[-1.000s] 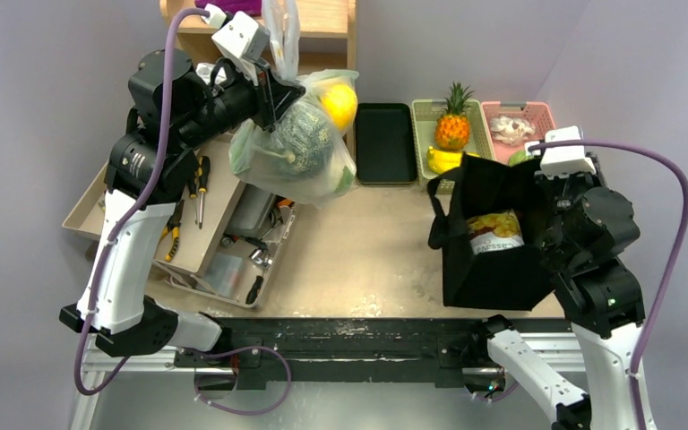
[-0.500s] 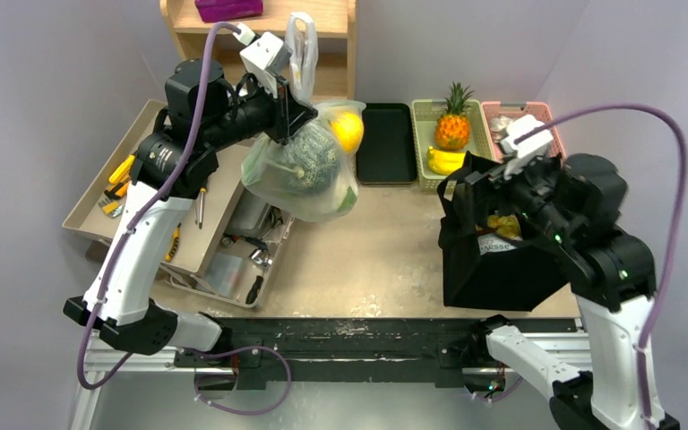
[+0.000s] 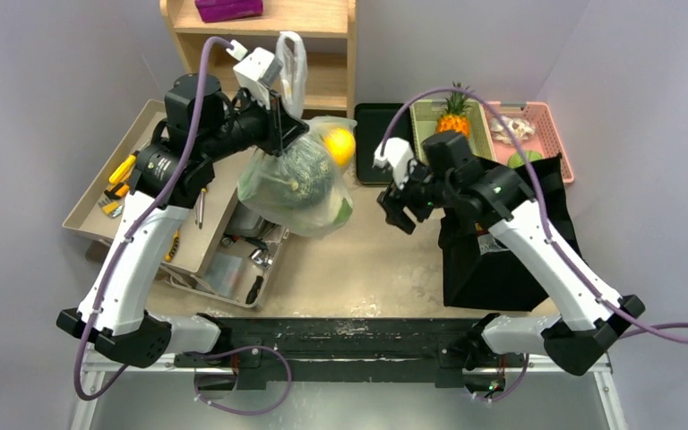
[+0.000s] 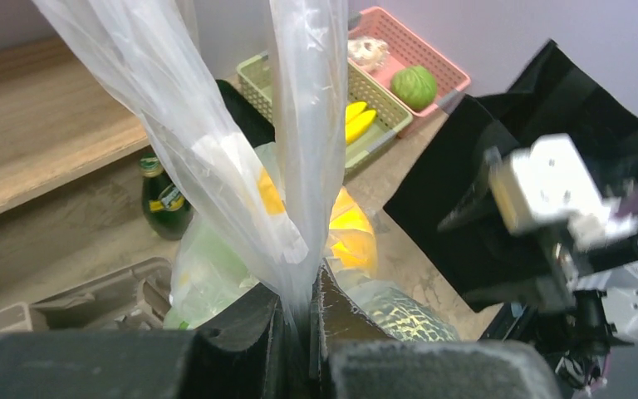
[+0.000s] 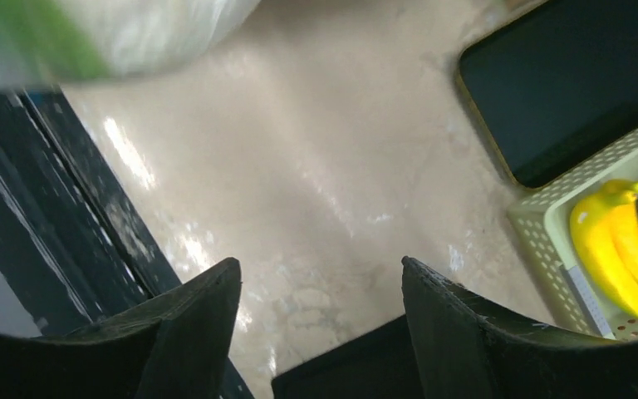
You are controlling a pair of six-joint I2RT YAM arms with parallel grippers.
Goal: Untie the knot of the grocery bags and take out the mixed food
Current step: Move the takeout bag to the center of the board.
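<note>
The see-through plastic grocery bag (image 3: 300,184) hangs in the air over the table's left middle. My left gripper (image 3: 279,125) is shut on its gathered neck (image 4: 299,249), and the handles (image 4: 307,125) stick up past the fingers. Inside it I see a round green melon (image 3: 291,168) and a yellow citrus (image 3: 339,143). The black cloth bag (image 3: 493,264) stands at the right with its mouth sagging open. My right gripper (image 3: 399,210) hovers open over bare tabletop between the two bags; in its wrist view (image 5: 320,266) nothing is between the fingers.
A black tray (image 5: 581,75), a green basket (image 3: 425,116) with pineapple and bananas (image 5: 619,249), and a pink basket (image 3: 542,116) line the back. A wooden shelf (image 3: 322,36) stands behind the plastic bag, a green bottle (image 4: 164,199) below it. Tool trays (image 3: 125,179) fill the left.
My right arm has swung left from the black bag to the table's middle, and its gripper has opened. The left arm has shifted slightly, still holding the plastic bag up.
</note>
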